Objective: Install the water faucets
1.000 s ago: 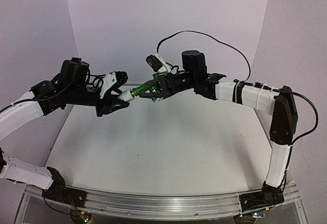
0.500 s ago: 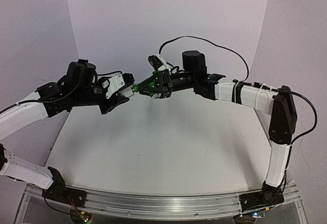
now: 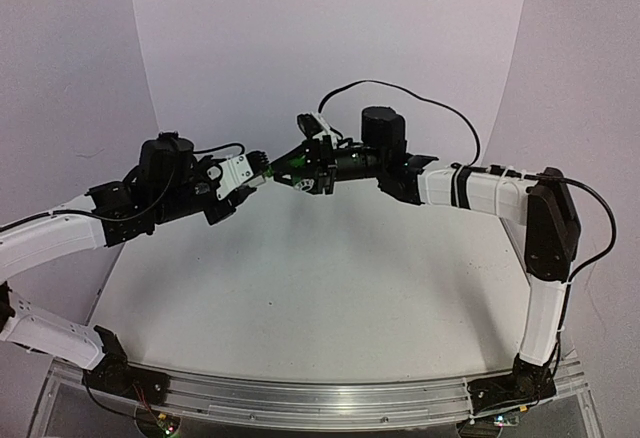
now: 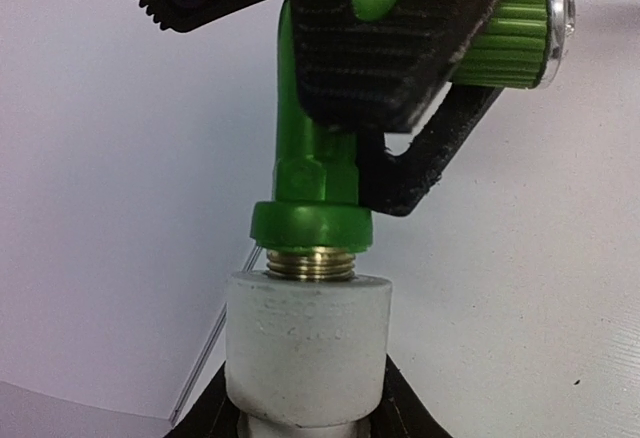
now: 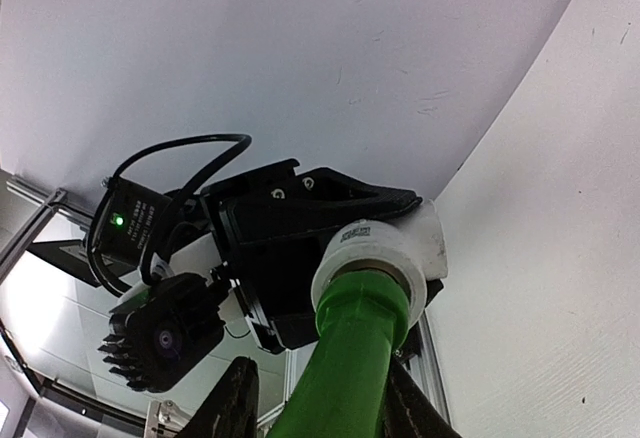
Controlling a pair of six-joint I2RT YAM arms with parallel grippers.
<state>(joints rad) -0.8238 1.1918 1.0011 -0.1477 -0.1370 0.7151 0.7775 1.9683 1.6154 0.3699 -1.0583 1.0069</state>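
Glossy green tap, pinched by right gripper, meets matte white cylindrical fitting clamped in left gripper.

The white table carries an aluminium rail along its near edge, with the arm bases bolted to it.

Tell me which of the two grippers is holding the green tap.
The right gripper: its black fingers clamp the green tap, while the left gripper holds only the white fitting.
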